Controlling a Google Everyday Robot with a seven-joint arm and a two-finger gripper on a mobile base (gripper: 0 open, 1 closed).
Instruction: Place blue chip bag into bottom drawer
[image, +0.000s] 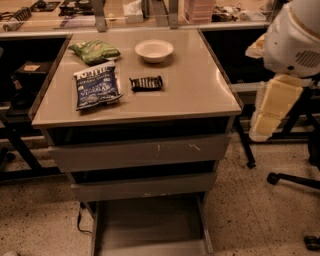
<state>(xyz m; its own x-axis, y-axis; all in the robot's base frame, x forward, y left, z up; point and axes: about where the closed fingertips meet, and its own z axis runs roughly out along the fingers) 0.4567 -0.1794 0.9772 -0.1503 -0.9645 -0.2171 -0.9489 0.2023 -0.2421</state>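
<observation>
A speckled floor (260, 210) was seen under warm, dim light. A tan-topped metal cabinet (200, 90) was set in the middle. Behind it, a long bench (35, 34) was crowded with what may have been tools. At right, a black chair base (295, 181) was parked on casters.
</observation>
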